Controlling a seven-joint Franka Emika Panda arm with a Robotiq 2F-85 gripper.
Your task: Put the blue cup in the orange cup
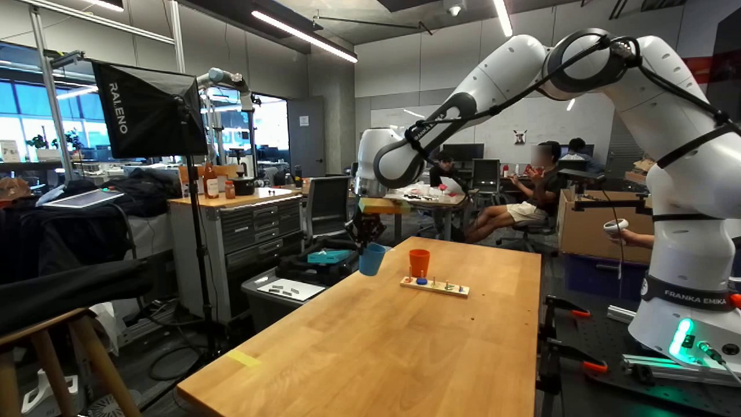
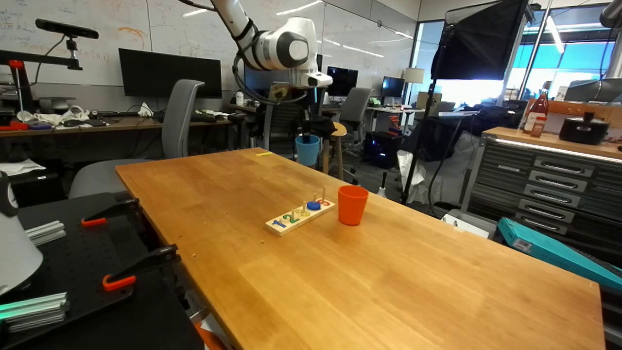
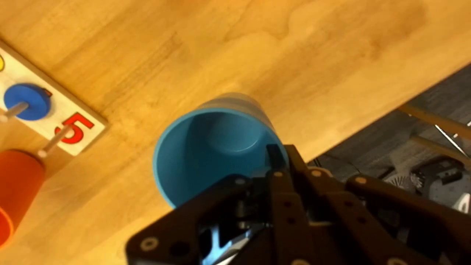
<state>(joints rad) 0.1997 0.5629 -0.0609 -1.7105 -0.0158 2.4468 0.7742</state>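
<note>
The blue cup [image 1: 371, 262] hangs from my gripper [image 1: 363, 243], raised above the table at its long edge and slightly tilted. It also shows in an exterior view [image 2: 307, 151]. In the wrist view my gripper [image 3: 284, 154] is shut on the wall of the blue cup [image 3: 209, 147], with one finger inside the rim and the other outside. The cup's mouth faces the camera and its inside is empty. The orange cup [image 2: 353, 206] stands upright on the table, apart from the blue cup. It is partly cut off at the left of the wrist view [image 3: 18, 184].
A wooden peg board [image 2: 296, 221] with painted numbers and a blue disc [image 2: 314, 206] lies close beside the orange cup. The wooden table [image 1: 405, 347] has its long edge near both cups. A black case with a teal box [image 1: 329, 256] stands below, beyond that edge.
</note>
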